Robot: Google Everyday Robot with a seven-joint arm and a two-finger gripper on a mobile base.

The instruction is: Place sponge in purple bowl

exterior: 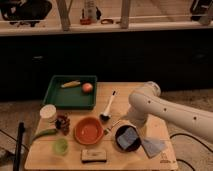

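You are hovering the pincer (120,125) beside the purple bowl (127,138), sponge (130,136) lying inside; its grip I cannot tell. Be lifting straight up, clearing the rim.

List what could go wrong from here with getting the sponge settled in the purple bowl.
1. The sponge sits tilted in the purple bowl, its edge near the rim; it may tip out toward the blue cloth.
2. The gripper hangs just above the bowl; pulling away carelessly could drag the sponge or nudge the bowl.
3. The dish brush and orange bowl lie close by, so a wide arm swing might knock them.
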